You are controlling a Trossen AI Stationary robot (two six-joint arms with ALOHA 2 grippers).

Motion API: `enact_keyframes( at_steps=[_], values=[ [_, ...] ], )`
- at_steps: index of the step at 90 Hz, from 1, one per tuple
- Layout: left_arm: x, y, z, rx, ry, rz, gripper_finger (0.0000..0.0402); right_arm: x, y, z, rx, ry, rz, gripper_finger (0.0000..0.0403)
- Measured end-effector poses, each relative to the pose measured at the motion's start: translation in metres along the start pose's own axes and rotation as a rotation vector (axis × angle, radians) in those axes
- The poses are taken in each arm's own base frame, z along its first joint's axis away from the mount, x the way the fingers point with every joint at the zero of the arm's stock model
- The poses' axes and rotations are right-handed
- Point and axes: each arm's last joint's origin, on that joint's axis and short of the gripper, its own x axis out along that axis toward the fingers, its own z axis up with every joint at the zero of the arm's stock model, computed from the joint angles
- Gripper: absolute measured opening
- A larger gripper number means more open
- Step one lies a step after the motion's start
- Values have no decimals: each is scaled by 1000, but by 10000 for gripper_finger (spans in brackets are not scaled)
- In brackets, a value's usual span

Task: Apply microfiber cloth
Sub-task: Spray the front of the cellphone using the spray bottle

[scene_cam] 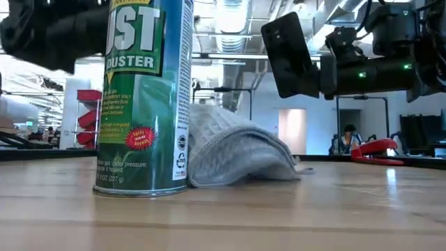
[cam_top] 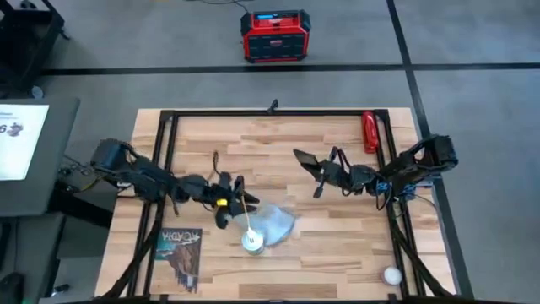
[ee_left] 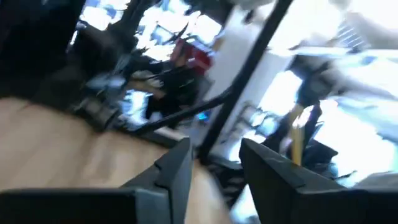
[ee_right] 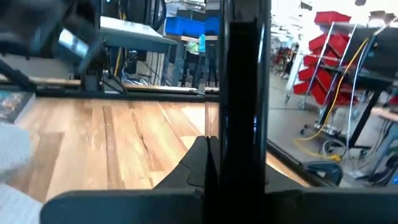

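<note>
Cloth: we saw the microfiber cloth (cam_top: 274, 221) crumpled on the counter (cam_top: 337, 245) — beside the left gripper (cam_top: 229, 207), jaws apart, empty.
Right gripper (cam_top: 314, 171): nearly closed — jaws clamped on a phone (cam_top: 305, 158).

Bare bench (cam_top: 337, 245) is lying open across the near right and along the far middle, giving a gripper clear passage there. Near the middle, the upright duster can (cam_top: 252, 241) is standing against the near-left edge of the crumpled microfiber cloth (cam_top: 274, 221), blocking approach from that side. The left gripper (cam_top: 226, 203) is crowding the cloth's left. A booklet (cam_top: 180, 257) is occupying the near left, a small white ball (cam_top: 391, 275) the near right corner, and a red tool (cam_top: 369, 132) the far right edge.
</note>
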Motion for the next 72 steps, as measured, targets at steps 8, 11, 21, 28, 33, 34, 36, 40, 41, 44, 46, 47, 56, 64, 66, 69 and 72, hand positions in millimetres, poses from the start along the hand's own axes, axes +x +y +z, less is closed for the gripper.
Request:
enact_keyframes(
  at_steps=[8, 11, 21, 28, 33, 34, 36, 40, 41, 44, 46, 47, 56, 64, 66, 69, 72],
  values=[
    [-7, -1, 19, -45, -7, -2, 153, 0, 0, 0, -51, 3, 1, 10],
    [-10, -1, 24, -51, -2, 5, 158, 0, 1, 0, -71, 5, 2, 10],
    [-19, 4, 37, -125, 16, 50, 174, 3, 5, -1, -181, 34, 20, 10],
    [-23, 9, 45, -203, 17, 50, 181, 10, 12, -2, -315, 89, 57, 10],
    [-25, 12, 49, -253, 18, 34, 182, 17, 19, -2, -414, 146, 92, 9],
    [-25, 13, 50, -262, 19, 32, 182, 19, 20, -2, -434, 158, 97, 10],
    [-26, 14, 51, -279, 22, 24, 182, 22, 23, -1, -471, 179, 111, 10],
    [-27, 16, 54, -309, 27, 3, 182, 29, 29, 2, -542, 226, 136, 9],
    [-27, 16, 54, -316, 28, -4, 182, 31, 30, 3, -558, 237, 141, 9],
    [-28, 17, 57, -337, 28, -22, 182, 36, 35, 6, -613, 273, 159, 10],
    [-29, 18, 58, -348, 27, -31, 182, 40, 37, 8, -651, 298, 168, 9],
    [-29, 18, 59, -355, 28, -36, 182, 41, 39, 9, -668, 309, 174, 9],
    [-31, 23, 61, -414, 64, -58, 182, 54, 49, 22, -829, 395, 210, 9],
    [-33, 26, 63, -468, 98, -78, 182, 61, 57, 38, -942, 414, 222, 9],
    [-34, 27, 63, -478, 107, -82, 182, 63, 59, 42, -967, 414, 222, 9],
    [-34, 28, 63, -492, 123, -89, 182, 64, 62, 48, -1010, 416, 223, 9],
    [-35, 29, 64, -507, 139, -93, 182, 65, 65, 53, -1057, 419, 220, 9]
  ],
)
